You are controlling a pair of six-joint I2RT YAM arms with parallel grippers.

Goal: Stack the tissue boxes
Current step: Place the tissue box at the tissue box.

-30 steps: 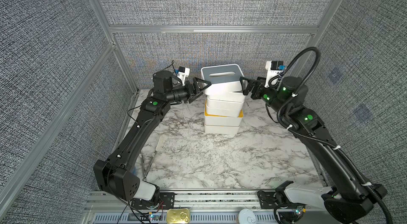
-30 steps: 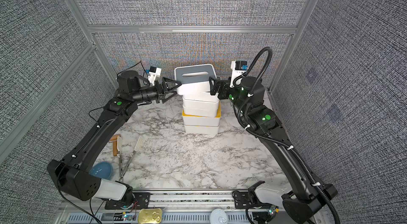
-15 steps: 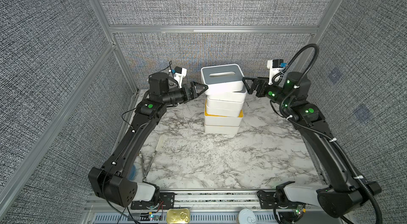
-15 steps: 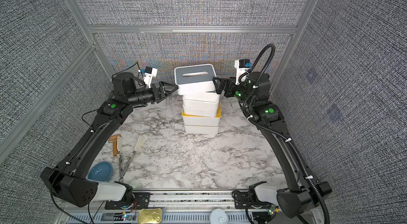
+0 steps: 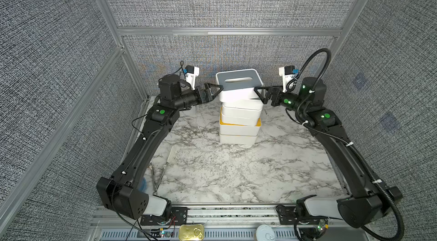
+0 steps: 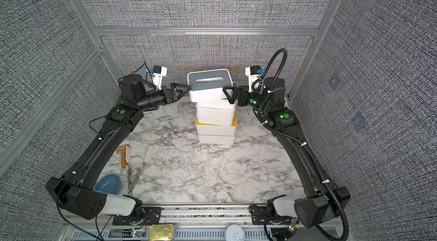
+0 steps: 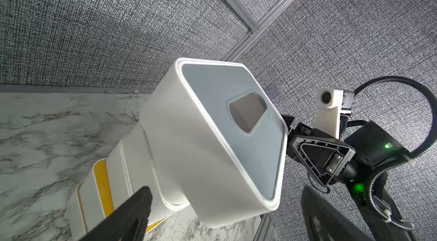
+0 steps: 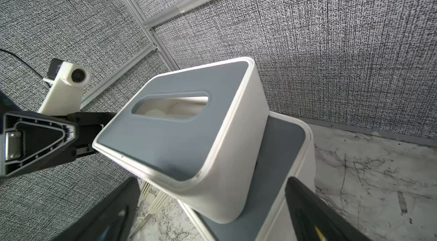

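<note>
You are looking at a tower of tissue boxes (image 5: 238, 131) standing at the back of the marble table (image 5: 224, 171), midway between the two arms. The top box (image 5: 238, 86), white with a grey lid, is sitting skewed on the grey-lidded box beneath (image 8: 286, 157), overhanging it on one side and leaving part of that lid bare. Lower down, a yellow lid (image 5: 221, 121) is peeking out between white walls.

The left pincer (image 5: 211, 90) and right pincer (image 5: 262, 95) are flanking the top box at its short ends, both with jaws spread wide and grasping nothing. Whether their tips are touching its walls is unclear.

Through the top box's slot (image 8: 171, 107) only a pale interior is showing, so it is probably empty and light. The shells look like stiff, smooth plastic with rounded corners, so expect them to slide readily and the tower to tip if nudged. Each box is wider than one pincer can span, so you are best pressing on opposite short ends with both arms, low on the flat walls.

A blue bowl (image 6: 107, 184) is sitting near the left arm's base, its contents hidden.
</note>
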